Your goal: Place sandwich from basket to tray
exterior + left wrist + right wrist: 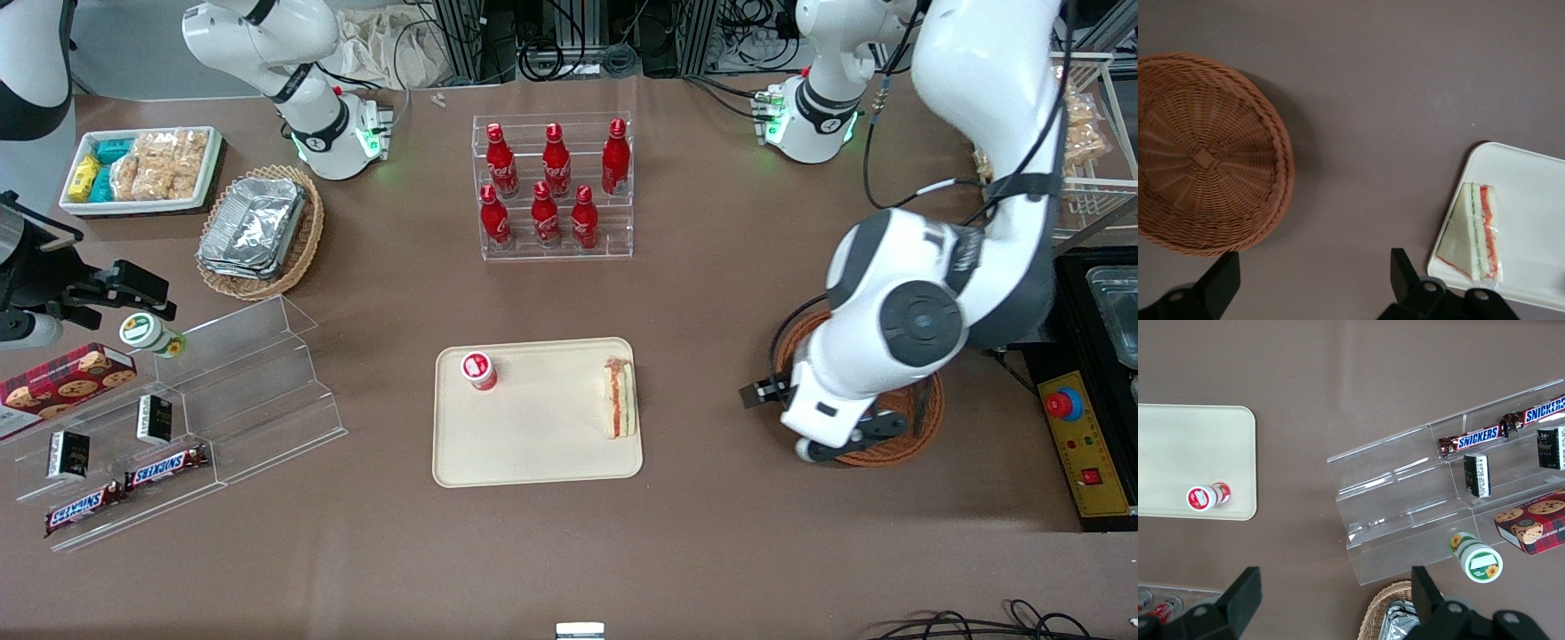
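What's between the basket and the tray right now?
Only bare table: the left wrist view shows nothing between the empty basket and the tray holding the sandwich. The open tool hangs above that gap.

Bright, even overhead light in the front view. The basket (1208, 153) casts a soft shadow on the table (1391, 87). The dimmer wrist view shows the open gripper (1313, 283) fingers sharp.

Six red bottles (551, 185) fill the rack; two Snickers bars (124, 489), one sandwich (620, 396), one tray (533, 444), one open gripper (1313, 283) above the table.
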Robot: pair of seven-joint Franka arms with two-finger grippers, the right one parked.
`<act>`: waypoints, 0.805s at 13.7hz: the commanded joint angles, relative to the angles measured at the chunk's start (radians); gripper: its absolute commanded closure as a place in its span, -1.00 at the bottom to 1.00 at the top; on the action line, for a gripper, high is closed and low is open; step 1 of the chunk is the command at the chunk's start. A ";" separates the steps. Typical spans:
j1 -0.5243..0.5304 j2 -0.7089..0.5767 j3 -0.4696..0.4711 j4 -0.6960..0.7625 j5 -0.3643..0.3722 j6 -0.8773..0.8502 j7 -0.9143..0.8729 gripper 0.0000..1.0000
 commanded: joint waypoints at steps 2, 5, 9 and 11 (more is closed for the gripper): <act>0.106 -0.172 0.005 -0.152 -0.047 -0.014 0.202 -1.00; 0.103 -0.286 0.169 -0.238 -0.121 -0.017 0.442 -1.00; 0.103 -0.309 0.253 -0.243 -0.103 -0.080 0.687 -1.00; 0.096 -0.276 0.252 -0.180 -0.068 -0.080 0.684 -1.00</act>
